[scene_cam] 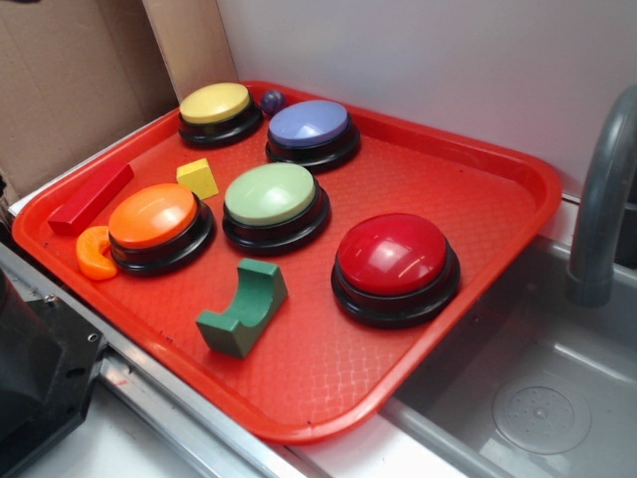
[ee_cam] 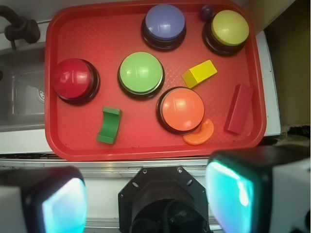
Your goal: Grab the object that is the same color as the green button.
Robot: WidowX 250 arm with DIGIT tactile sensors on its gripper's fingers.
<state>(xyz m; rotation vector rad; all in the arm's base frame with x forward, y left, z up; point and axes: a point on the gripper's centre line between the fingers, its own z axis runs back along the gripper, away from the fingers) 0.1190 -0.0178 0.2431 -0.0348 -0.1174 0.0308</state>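
The dark green arched block [scene_cam: 242, 309] [ee_cam: 110, 125] lies free on the red tray [scene_cam: 418, 159] [ee_cam: 97, 29], near its front edge, between the red button [scene_cam: 395, 267] [ee_cam: 75, 80] and the orange button [scene_cam: 159, 226] [ee_cam: 181, 109], just in front of the green button [scene_cam: 274, 204] [ee_cam: 141, 74]. The gripper [ee_cam: 146, 194] hangs high above the tray's edge with its 2 fingers [ee_cam: 46, 201] spread wide, holding nothing.

pincer [ee_cam: 146, 194] | fingers [ee_cam: 63, 204] spread wide, empty | pointing straight down (wrist view) | held high
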